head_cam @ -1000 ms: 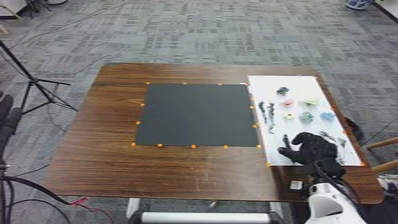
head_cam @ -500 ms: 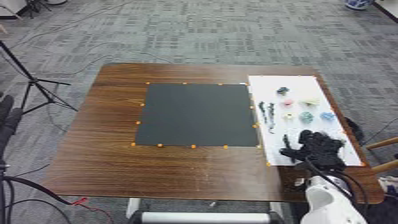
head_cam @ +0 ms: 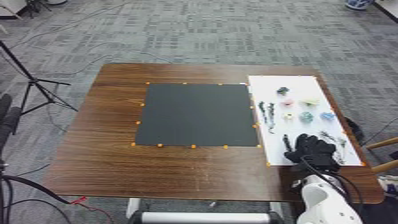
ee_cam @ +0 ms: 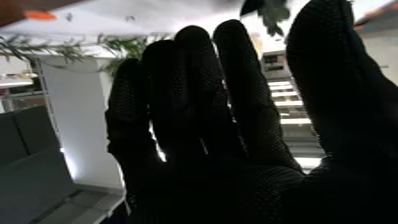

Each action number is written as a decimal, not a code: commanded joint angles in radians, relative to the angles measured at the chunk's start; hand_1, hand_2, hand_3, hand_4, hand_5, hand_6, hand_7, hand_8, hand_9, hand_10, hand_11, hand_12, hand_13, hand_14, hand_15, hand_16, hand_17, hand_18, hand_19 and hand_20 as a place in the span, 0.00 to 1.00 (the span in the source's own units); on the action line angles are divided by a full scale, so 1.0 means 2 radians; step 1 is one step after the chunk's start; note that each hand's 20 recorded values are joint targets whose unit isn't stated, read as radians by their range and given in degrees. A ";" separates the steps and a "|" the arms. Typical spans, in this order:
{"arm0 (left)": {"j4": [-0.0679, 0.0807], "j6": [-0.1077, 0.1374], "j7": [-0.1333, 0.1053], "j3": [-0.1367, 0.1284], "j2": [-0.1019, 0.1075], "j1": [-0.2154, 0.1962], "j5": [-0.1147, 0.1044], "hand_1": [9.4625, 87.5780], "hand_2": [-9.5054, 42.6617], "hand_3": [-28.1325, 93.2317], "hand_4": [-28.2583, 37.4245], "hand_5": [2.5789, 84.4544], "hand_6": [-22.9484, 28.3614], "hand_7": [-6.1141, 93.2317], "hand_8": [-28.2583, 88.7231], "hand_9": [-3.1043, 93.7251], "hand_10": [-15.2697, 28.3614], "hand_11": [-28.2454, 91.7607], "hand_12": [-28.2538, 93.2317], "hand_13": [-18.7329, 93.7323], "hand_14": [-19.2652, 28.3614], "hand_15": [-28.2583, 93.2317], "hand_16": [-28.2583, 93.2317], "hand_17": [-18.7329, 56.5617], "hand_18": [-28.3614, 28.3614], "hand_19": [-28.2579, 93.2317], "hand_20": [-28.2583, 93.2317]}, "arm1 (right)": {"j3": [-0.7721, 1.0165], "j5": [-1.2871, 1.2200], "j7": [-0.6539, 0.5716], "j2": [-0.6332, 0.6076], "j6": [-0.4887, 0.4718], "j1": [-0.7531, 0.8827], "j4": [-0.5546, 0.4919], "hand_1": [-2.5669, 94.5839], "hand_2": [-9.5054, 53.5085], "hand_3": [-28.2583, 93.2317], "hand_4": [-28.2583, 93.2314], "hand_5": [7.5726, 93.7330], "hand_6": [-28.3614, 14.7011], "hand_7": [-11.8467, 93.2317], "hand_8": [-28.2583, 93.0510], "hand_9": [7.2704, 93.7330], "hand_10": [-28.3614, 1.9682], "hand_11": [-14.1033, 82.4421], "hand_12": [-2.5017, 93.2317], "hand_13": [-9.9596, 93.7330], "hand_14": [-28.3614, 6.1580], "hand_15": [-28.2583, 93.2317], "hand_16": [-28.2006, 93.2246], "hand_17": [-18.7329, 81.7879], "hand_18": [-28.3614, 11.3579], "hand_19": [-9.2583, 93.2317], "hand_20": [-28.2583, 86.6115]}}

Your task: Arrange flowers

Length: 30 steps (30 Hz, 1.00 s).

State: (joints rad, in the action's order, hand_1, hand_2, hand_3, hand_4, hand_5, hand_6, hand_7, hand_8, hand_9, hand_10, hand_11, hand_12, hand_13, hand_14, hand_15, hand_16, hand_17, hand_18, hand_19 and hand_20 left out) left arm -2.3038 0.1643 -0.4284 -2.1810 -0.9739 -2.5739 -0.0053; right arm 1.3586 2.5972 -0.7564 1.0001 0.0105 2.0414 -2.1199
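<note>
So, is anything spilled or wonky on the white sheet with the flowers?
Nothing stands out. The pink flower, teal flower and blue flower lie apart on the flat white sheet, and I see no spill.

1 brown rectangular wooden table (head_cam: 178, 175): visible grain, slight sheen. 1 dark-grey, near-square sheet (head_cam: 194, 115): smooth, matt. 1 white oblong sheet (head_cam: 300, 82): smooth (material indeterminate). 1 right hand (head_cam: 313, 149) in black fabric glove: matt, finely textured. 1 grey patterned carpet (head_cam: 195, 35): matt.
</note>
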 commanded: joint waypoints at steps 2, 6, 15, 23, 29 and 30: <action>-0.004 0.004 0.002 -0.005 -0.007 -0.003 -0.003 0.15 0.50 0.79 0.00 0.41 0.60 0.10 0.18 0.36 0.62 0.31 0.31 0.34 0.61 0.35 0.19 0.21 0.58 0.34 0.29 | -0.007 -0.012 -0.011 0.009 -0.021 -0.004 0.010 0.51 0.00 0.78 0.00 0.61 0.51 0.40 0.15 0.61 0.35 0.61 0.32 0.56 0.25 0.81 0.49 0.42 0.02 0.86 0.57; -0.003 0.005 0.000 -0.004 -0.006 -0.002 -0.004 0.15 0.50 0.79 0.00 0.41 0.60 0.10 0.18 0.36 0.63 0.31 0.31 0.34 0.61 0.35 0.19 0.21 0.58 0.34 0.29 | -0.011 -0.027 -0.009 0.012 -0.029 -0.007 0.013 0.50 0.00 0.81 0.00 0.64 0.54 0.43 0.15 0.64 0.37 0.62 0.33 0.59 0.27 0.82 0.50 0.43 0.02 0.87 0.58; -0.004 0.003 -0.002 -0.005 -0.007 -0.006 -0.003 0.15 0.51 0.79 0.00 0.41 0.60 0.10 0.18 0.36 0.63 0.31 0.31 0.34 0.61 0.35 0.19 0.21 0.58 0.34 0.29 | -0.012 -0.050 -0.003 0.017 -0.056 -0.007 0.013 0.67 0.00 0.65 0.00 0.75 0.61 0.43 0.35 0.79 0.56 0.46 0.50 0.68 0.38 0.78 0.53 0.47 0.02 0.87 0.58; -0.002 0.004 -0.001 -0.007 -0.006 -0.003 -0.004 0.15 0.51 0.79 0.00 0.41 0.60 0.10 0.18 0.36 0.63 0.31 0.31 0.34 0.61 0.35 0.19 0.21 0.58 0.34 0.29 | -0.014 -0.077 -0.005 0.020 -0.043 -0.008 0.016 0.63 0.00 0.78 0.00 0.79 0.65 0.46 0.37 0.86 0.62 0.41 0.57 0.72 0.41 0.76 0.59 0.50 0.02 0.89 0.58; -0.001 0.005 -0.003 -0.008 -0.007 -0.011 -0.008 0.15 0.51 0.79 0.00 0.41 0.60 0.10 0.18 0.36 0.63 0.31 0.31 0.34 0.61 0.35 0.19 0.21 0.58 0.34 0.29 | -0.012 -0.094 -0.009 0.017 -0.008 -0.008 0.011 0.62 0.00 0.83 0.00 0.84 0.66 0.44 0.40 0.90 0.60 0.36 0.55 0.74 0.45 0.72 0.61 0.52 0.04 0.89 0.58; -0.001 0.004 -0.004 -0.008 -0.008 -0.012 -0.008 0.15 0.51 0.79 0.00 0.41 0.60 0.10 0.18 0.36 0.63 0.31 0.31 0.34 0.61 0.35 0.19 0.21 0.58 0.34 0.29 | -0.012 -0.094 -0.011 0.016 0.001 -0.007 0.009 0.61 0.00 0.84 0.00 0.84 0.66 0.44 0.40 0.90 0.60 0.36 0.55 0.75 0.45 0.72 0.61 0.52 0.03 0.89 0.58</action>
State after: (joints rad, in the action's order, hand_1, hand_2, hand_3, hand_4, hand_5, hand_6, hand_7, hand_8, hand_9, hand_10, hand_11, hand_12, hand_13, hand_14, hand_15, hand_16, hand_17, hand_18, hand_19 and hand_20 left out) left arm -2.3035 0.1684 -0.4292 -2.1887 -0.9741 -2.5750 -0.0105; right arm 1.3655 2.4476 -0.7662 1.0266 -0.0457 1.9824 -2.1212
